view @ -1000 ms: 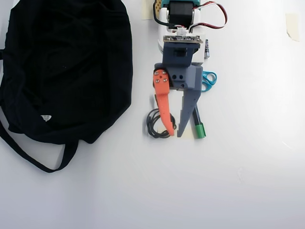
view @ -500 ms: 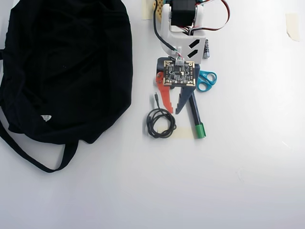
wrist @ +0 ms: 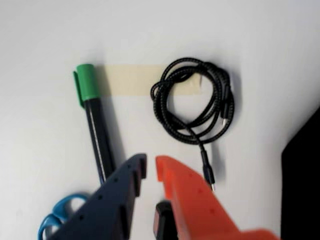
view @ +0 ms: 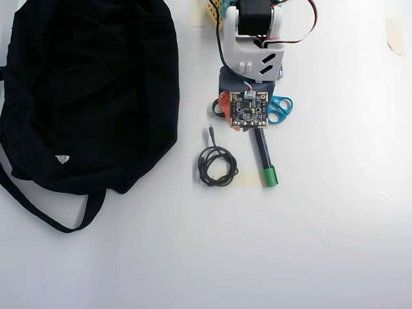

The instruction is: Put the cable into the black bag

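Surface: plain white table point(view: 335, 244), evenly lit; a strip of beige tape point(wrist: 131, 80) lies on it in the wrist view, and more beige tape scraps point(view: 394, 32) sit at the upper right of the overhead view.

Cable, look: the cable point(view: 217, 166) is thin, black and braided, wound into a small round coil of several loops, with one short straight plug end left free.

Cable, place: just right of centre in the overhead view, flat on the table, apart from the bag and just left of the marker; one loop overlaps the tape strip in the wrist view point(wrist: 195, 102).

Cable, axis: the free plug end runs from the coil toward the top of the overhead frame, tilted slightly left; in the wrist view it runs down toward the orange finger.

Black bag: the black bag point(view: 84, 90) is large, soft, dark fabric filling the upper left of the overhead view, with a thin strap looping out at lower left.

Writing: a tiny white tag sits on the bag's lower part, its print too small to read; fine lettering along the marker barrel is also unreadable.

Marker: black marker point(wrist: 95, 125) with green cap, lying parallel to the cable's plug end.

Scissors: blue-handled scissors point(view: 280, 108), partly under the arm.

Gripper: the gripper point(wrist: 150, 167), one dark blue finger and one orange, stands with a narrow gap between the tips, holding nothing, above the table short of the coil.
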Controlling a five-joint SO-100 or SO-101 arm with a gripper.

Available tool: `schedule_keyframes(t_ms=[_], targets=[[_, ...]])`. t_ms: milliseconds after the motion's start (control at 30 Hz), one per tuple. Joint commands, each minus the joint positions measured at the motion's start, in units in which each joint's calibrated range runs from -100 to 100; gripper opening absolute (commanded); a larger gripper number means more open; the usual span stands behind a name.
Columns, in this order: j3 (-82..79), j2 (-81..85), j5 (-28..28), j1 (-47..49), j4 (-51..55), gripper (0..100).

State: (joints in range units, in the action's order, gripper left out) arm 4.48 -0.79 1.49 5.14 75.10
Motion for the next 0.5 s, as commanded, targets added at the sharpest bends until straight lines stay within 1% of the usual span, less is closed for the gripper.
schedule_keyframes(t_ms=[0,167,467], targets=[[-0.89,2.78,-0.28,0.39,0.44,3],[-4.21,3.2,-0.02,0.39,0.44,3],[-4.75,2.12,0.24,-0.28,0.1,3]])
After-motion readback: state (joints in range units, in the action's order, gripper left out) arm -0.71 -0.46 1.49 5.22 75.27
